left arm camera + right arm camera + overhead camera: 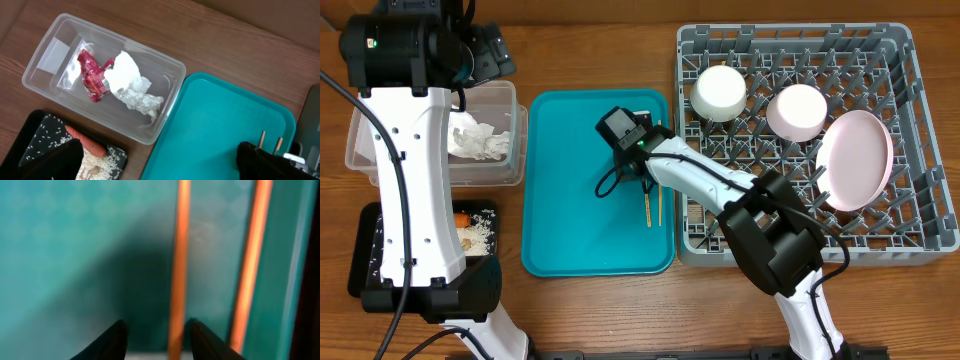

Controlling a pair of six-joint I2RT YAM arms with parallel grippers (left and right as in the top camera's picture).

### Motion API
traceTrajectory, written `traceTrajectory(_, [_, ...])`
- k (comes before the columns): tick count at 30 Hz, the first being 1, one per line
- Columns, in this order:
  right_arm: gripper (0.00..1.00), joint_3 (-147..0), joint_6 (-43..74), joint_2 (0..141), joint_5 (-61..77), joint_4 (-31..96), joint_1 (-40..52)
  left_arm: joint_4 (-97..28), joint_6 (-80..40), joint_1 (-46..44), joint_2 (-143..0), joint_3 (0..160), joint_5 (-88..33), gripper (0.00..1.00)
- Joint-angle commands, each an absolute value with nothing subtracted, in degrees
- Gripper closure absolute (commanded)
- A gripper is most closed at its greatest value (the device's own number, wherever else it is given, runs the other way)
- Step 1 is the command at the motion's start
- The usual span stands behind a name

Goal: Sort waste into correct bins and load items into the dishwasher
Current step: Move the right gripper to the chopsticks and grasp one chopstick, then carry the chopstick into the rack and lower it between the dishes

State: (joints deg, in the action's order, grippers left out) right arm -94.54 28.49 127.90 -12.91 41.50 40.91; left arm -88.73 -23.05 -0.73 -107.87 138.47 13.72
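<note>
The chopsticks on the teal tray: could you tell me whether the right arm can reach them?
Probably yes: the right gripper hangs just over the chopsticks, jaws apart with one stick between them, and nothing on the teal tray covers them.

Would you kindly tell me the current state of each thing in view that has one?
Left gripper: open, empty.
Right gripper: open, astride one chopstick.
Chopsticks: flat on the teal tray.
Clear tub: holding red wrapper and crumpled paper.
Black tray: holding carrot and food scraps.
Dish rack: loaded with white bowl, pale bowl and pink plate, the plate propped on edge.
</note>
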Motion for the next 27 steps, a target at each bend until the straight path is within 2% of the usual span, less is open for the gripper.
traceTrajectory(1, [0.62, -94.1, 28.8, 130.2, -12.8, 41.8, 40.7, -88.7, -24.0, -0.8, -106.1, 138.9, 13.5, 0.0])
traceTrajectory(9, [0.84, -94.1, 28.8, 130.2, -12.8, 42.5, 40.7, -88.7, -24.0, -0.8, -106.1, 138.9, 13.5, 0.0])
traceTrajectory(12, [0.96, -94.1, 28.8, 130.2, -12.8, 42.5, 40.7, -88.7, -24.0, -0.8, -106.1, 138.9, 13.5, 0.0])
traceTrajectory(21, [0.96, -95.4, 28.7, 129.1, -9.3, 43.1, 40.7, -88.7, -24.0, -0.8, -106.1, 138.9, 13.5, 0.0])
traceTrajectory(27, [0.96, -96.9, 27.9, 119.6, -7.4, 46.3, 40.7, -88.7, -24.0, -0.8, -106.1, 138.9, 13.5, 0.0])
